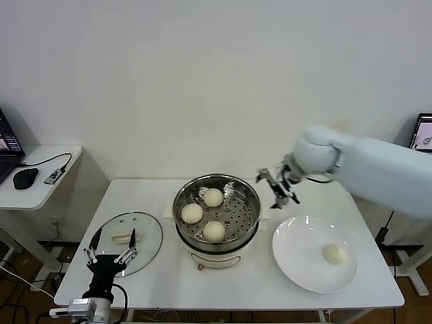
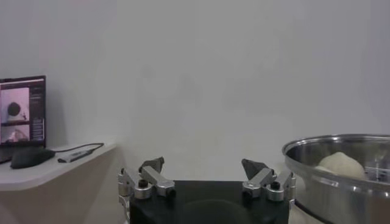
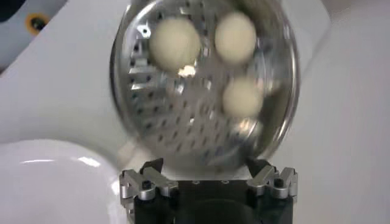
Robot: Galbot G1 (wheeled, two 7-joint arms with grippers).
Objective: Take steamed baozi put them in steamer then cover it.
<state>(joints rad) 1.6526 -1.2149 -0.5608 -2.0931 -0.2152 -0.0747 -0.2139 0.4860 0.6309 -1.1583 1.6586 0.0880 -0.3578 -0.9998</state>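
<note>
The steel steamer (image 1: 217, 237) stands mid-table on its cream base, with three steamed baozi (image 1: 213, 198) (image 1: 192, 213) (image 1: 214, 231) on its perforated tray. A fourth baozi (image 1: 335, 254) lies on the white plate (image 1: 297, 263) at the right. My right gripper (image 1: 279, 187) hangs open and empty just right of the steamer's rim, above the table; its wrist view looks down on the steamer tray (image 3: 183, 122) and the baozi (image 3: 175, 42). The glass cover (image 1: 145, 236) lies flat on the table at the left. My left gripper (image 1: 111, 246) is open and empty at the cover's near edge.
A side table (image 1: 47, 182) at the far left carries a mouse (image 1: 25, 178) and a laptop. A second screen (image 1: 424, 131) shows at the far right. The table's front edge runs just below the plate and the cover.
</note>
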